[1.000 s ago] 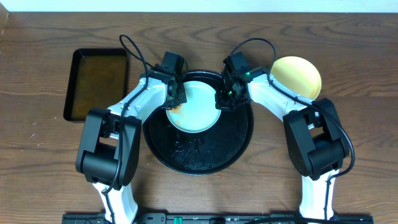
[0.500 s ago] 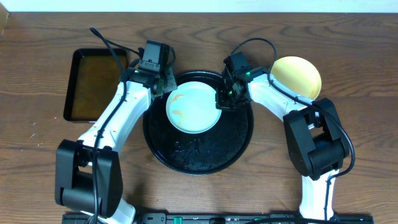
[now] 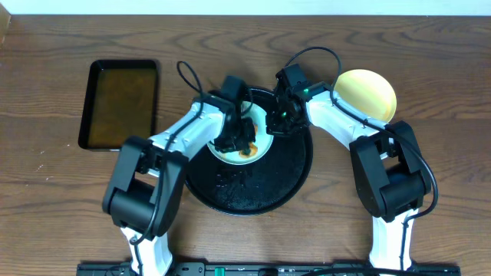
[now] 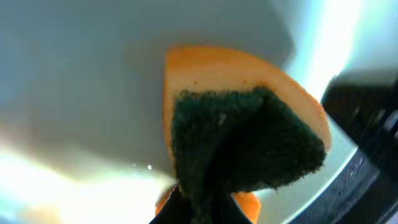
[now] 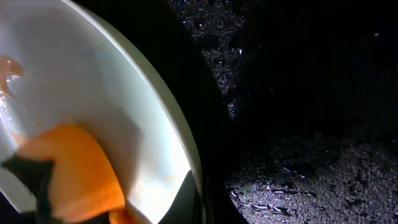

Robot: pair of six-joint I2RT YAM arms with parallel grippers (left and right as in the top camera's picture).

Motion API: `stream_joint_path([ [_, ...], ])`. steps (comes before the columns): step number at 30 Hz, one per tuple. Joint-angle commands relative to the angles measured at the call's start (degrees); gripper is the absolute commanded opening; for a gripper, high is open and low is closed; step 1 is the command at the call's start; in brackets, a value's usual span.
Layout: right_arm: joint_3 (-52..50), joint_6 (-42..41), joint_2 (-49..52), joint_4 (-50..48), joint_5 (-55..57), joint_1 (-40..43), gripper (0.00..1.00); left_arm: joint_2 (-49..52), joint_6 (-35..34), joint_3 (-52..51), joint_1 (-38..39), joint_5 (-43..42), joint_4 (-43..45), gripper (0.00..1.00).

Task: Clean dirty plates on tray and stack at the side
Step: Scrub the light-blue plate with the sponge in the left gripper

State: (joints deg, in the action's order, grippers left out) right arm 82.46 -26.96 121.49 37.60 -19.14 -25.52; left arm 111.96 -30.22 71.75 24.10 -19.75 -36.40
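Observation:
A pale blue-white plate lies on the large round black tray. My left gripper is over the plate's middle, shut on an orange sponge with a green scouring side, which presses on the plate. My right gripper is shut on the plate's right rim, one finger inside and one outside. An orange-brown smear shows on the plate in the right wrist view. The pale yellow plate lies on the table at the right. A third plate is not visible.
A small rectangular black tray holding brownish liquid sits at the left. The round tray's floor is wet and speckled. Both arms cross over the tray's far half. Wood table lies all around.
My left gripper swung off the plate's left edge toward the upper left, then came back onto the plate's middle with the sponge. The right gripper kept its hold on the rim.

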Motion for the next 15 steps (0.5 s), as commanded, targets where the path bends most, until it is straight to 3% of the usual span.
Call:
stream_joint_path([
  [1,-1.73,-0.42,2.91,1.18,7.10,0.57,0.01,-0.04,-0.31,-0.28,-0.48,3.08,-3.32,0.07],
  [8,-1.73,-0.42,2.91,1.25,7.13,0.57,0.01,-0.04,0.24,-0.26,-0.90,25.75,-9.75,0.08],
  [15,-1.73,-0.37,2.91,1.27,7.13,0.57,0.01,-1.75,1.01,1.40,-1.31,40.19,-10.03,0.07],
])
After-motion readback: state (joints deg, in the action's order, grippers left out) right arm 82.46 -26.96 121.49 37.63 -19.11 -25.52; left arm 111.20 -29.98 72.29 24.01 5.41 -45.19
